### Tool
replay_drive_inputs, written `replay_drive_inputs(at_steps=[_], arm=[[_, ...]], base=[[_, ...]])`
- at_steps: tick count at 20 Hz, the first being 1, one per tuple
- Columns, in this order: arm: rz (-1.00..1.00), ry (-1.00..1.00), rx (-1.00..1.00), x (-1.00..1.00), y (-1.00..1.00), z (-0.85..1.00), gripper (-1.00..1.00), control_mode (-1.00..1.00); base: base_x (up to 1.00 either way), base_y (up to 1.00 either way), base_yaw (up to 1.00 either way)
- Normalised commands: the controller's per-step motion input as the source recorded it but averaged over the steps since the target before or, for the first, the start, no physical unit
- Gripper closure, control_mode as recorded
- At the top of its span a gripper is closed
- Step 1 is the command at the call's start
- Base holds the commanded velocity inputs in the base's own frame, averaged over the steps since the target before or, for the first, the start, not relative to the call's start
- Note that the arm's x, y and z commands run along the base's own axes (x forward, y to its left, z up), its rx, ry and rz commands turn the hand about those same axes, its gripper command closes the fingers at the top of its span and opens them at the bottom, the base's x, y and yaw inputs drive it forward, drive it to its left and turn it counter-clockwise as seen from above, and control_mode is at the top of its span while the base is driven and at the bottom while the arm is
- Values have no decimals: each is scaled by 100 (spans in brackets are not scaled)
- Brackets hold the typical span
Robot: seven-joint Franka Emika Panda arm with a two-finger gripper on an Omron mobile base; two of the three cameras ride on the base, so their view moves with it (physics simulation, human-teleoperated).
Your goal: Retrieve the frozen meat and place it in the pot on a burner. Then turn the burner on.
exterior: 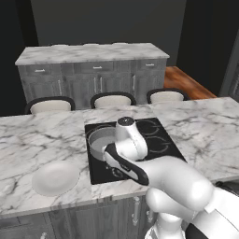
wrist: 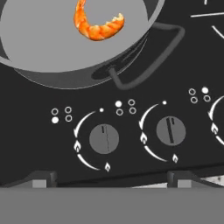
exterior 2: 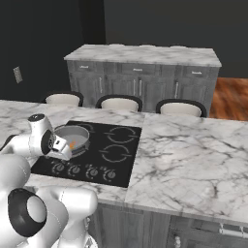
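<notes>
- The gripper (wrist: 112,180) hangs over the front of the black cooktop (exterior 2: 121,164), jaws released and holding nothing; just the two dark tips (wrist: 41,178) show at the bottom of the hand view.
- Directly beyond them sit two round grey knobs (wrist: 104,139), a third cut off at the right edge.
- Farther on, the pot (wrist: 52,48) stands on its burner, which it hides; its rim handle (wrist: 151,65) points toward the knobs.
- The frozen meat (wrist: 97,24) lies inside the pot, its top cropped.
- In the left base view the arm hides the right part of the pot; a white plate (exterior: 56,178) rests on the worktop (exterior: 205,135), left of the cooktop.
</notes>
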Motion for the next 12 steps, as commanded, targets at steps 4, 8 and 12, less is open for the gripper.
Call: replay_drive_inputs(at_steps=[4, 8, 12], arm=[[0, 0, 0, 0, 0, -40, -100, -100], [0, 0, 0, 0, 5, -31, -100, -100], [0, 0, 0, 1, 7, -26, -100, -100]], base=[[0, 0, 0], [0, 0, 0], [0, 0, 0]])
